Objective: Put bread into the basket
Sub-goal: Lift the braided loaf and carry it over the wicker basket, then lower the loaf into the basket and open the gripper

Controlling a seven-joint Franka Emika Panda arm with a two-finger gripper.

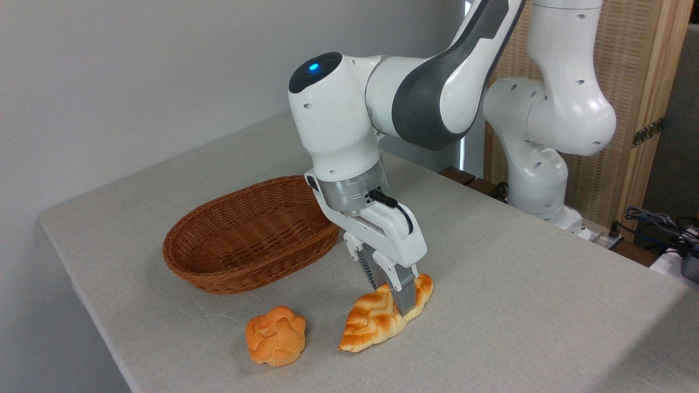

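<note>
Progress: early | pincer clamped across bread, which lies on table beside bun | basket holds nothing | left: lift, carry, drop in.

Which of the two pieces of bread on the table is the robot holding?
Start at the big brown basket on the table and look in front of it, where two breads lie. The robot's end effector is pinching the right one, a long braided loaf with pointed ends; the small round orange bun lies untouched on its left.
</note>
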